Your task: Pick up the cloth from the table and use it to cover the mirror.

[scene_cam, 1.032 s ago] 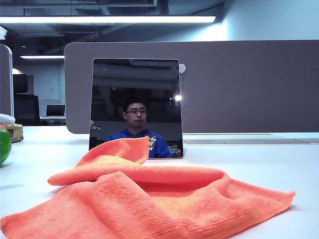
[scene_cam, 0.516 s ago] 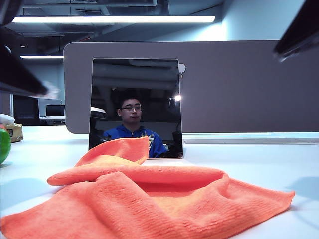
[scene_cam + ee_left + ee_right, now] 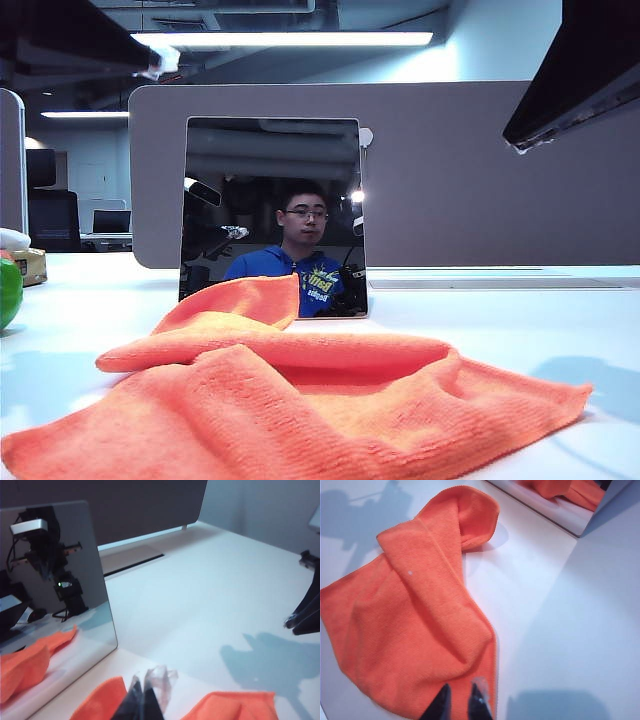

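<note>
The orange cloth (image 3: 300, 400) lies crumpled on the white table (image 3: 520, 320), just in front of the upright mirror (image 3: 272, 200). One fold rises against the mirror's lower edge. My left gripper (image 3: 155, 65) hangs high at the upper left of the exterior view. In the left wrist view it (image 3: 145, 682) is shut and empty, above the gap between two parts of the cloth (image 3: 100, 702) beside the mirror (image 3: 55, 580). My right gripper (image 3: 515, 140) hangs high at the upper right. In the right wrist view it (image 3: 461, 694) is open a little, empty, over the cloth's (image 3: 415, 615) edge.
A long grey partition panel (image 3: 480, 170) stands behind the mirror. A green object (image 3: 8, 290) and a small box (image 3: 30, 265) sit at the table's far left. The right arm (image 3: 305, 615) shows at the edge of the left wrist view.
Both arms have come into the exterior view from above, the left at the top left and the right at the top right. Cloth and mirror have not moved.
</note>
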